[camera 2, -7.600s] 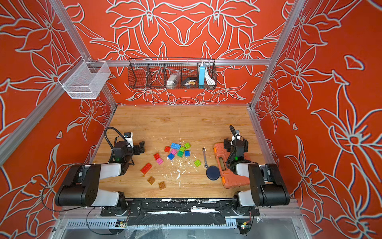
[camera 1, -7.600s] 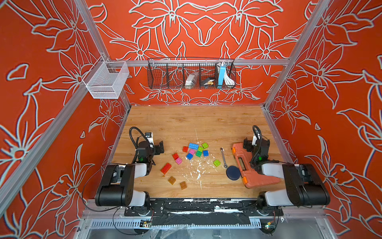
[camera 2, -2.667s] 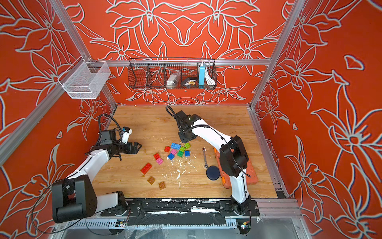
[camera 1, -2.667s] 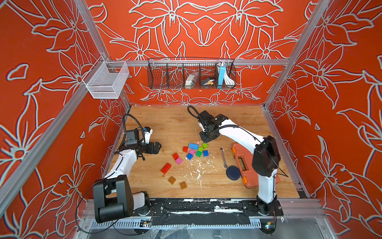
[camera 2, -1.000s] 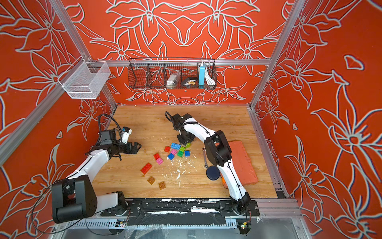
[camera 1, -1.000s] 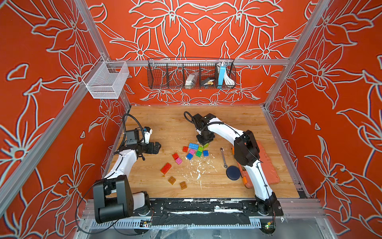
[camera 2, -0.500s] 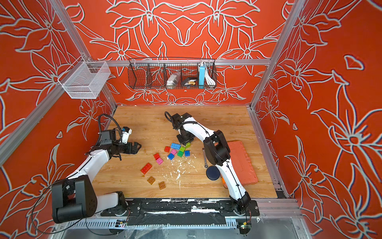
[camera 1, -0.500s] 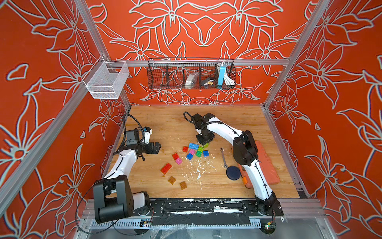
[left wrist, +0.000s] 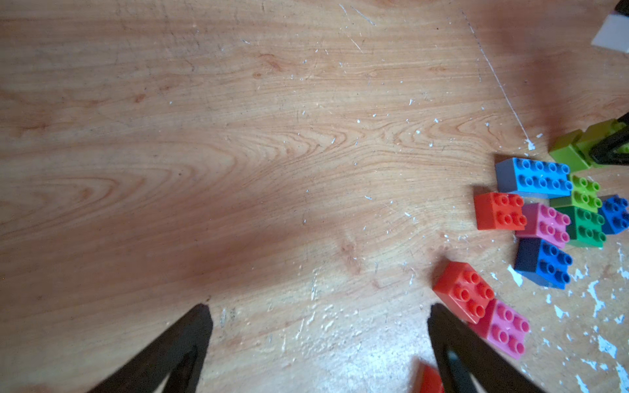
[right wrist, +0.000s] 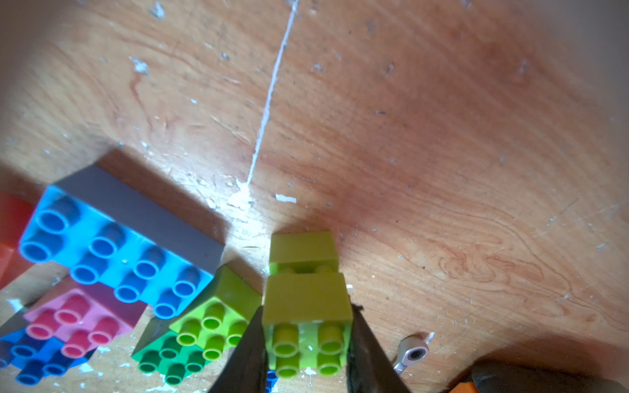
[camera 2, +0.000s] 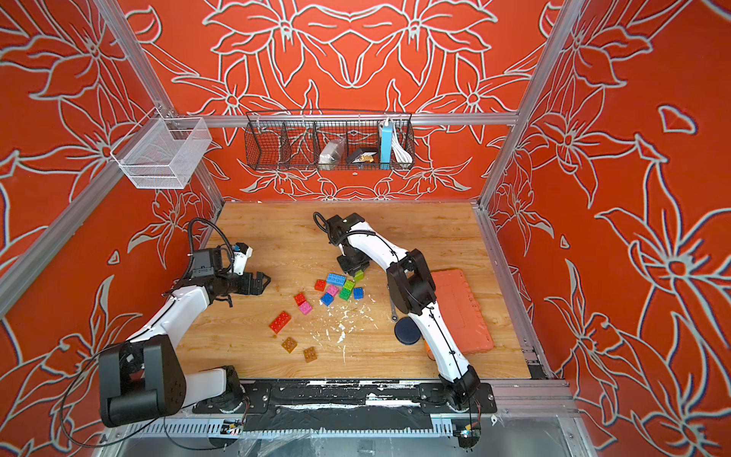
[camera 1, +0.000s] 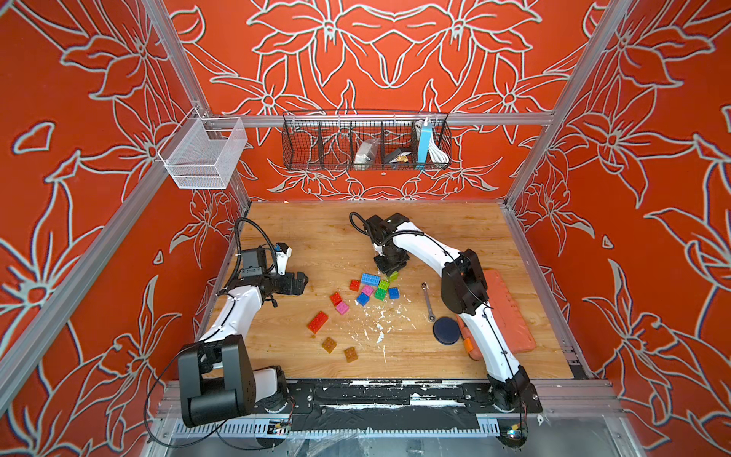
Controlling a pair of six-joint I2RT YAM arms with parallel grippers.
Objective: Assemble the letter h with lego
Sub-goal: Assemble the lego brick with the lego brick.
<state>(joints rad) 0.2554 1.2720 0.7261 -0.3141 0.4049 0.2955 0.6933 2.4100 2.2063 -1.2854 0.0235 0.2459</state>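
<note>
Lime lego stack point(right wrist: 308, 296), studs wristward, grasped by right hand point(right wrist: 306, 311); left hand point(left wrist: 319, 308) released.

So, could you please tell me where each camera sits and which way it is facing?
Top views: high in front, looking down toward the back wall over the table; left arm and right arm show whole, with left gripper and right gripper.
Left wrist: on the left arm, looking down past its open fingers at bare wood beside the brick cluster.
Right wrist: on the right arm, close above the table, facing the lime bricks clamped between its fingers.
Shared: all four show the long blue brick.
</note>
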